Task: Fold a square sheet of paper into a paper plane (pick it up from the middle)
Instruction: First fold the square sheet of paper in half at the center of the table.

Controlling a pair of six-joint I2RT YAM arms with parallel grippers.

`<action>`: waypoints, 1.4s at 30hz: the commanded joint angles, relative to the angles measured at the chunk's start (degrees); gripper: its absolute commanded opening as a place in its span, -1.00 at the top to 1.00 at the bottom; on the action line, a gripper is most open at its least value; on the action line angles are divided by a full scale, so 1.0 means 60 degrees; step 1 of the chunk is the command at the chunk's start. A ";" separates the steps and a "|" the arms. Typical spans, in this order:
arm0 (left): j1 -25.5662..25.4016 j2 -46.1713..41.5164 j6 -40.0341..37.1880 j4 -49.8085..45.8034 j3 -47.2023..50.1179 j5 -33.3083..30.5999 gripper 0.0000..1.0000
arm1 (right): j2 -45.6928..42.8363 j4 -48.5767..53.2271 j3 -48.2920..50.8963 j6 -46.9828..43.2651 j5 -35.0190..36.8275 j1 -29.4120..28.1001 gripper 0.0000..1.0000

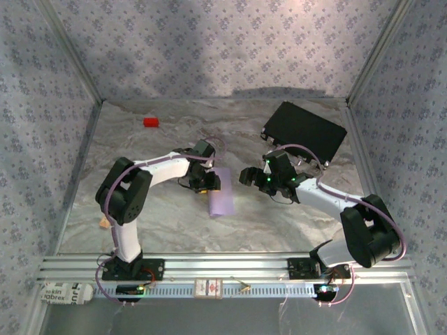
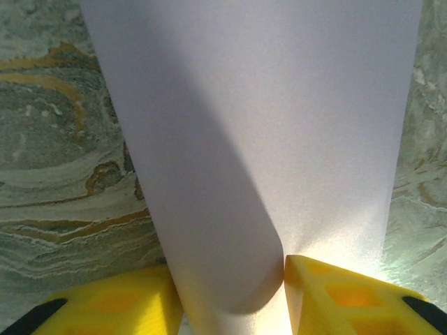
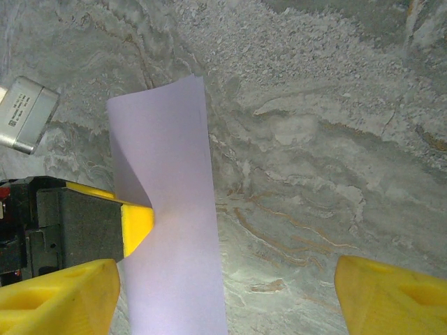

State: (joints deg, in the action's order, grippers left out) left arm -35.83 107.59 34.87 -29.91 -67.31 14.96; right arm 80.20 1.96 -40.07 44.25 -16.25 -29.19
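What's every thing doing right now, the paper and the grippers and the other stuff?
pale lilac square sheet of paper: curled over in a soft bend, not creased.
left gripper: part open, its fingers about the paper's bend.
right gripper: open, holding nothing.
small red block: lying apart, untouched.
black rectangular case: lying flat, untouched.

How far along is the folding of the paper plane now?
Done: the paper is bent over on itself, a soft curl without a sharp crease. In hand: the left gripper is part open about that curl; the right gripper is open beside it. Left: the centre crease and all the pointed folds; no plane shape yet.
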 commanded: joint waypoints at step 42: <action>-0.0076 0.0811 -0.0526 -0.0592 0.0152 -0.1292 0.12 | 0.2258 -0.1157 -0.0818 0.0104 -0.1065 -0.0862 0.64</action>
State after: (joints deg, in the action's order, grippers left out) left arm -36.77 108.22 32.99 -31.38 -68.51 13.41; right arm 93.43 -4.71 -43.53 44.12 -23.24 -34.06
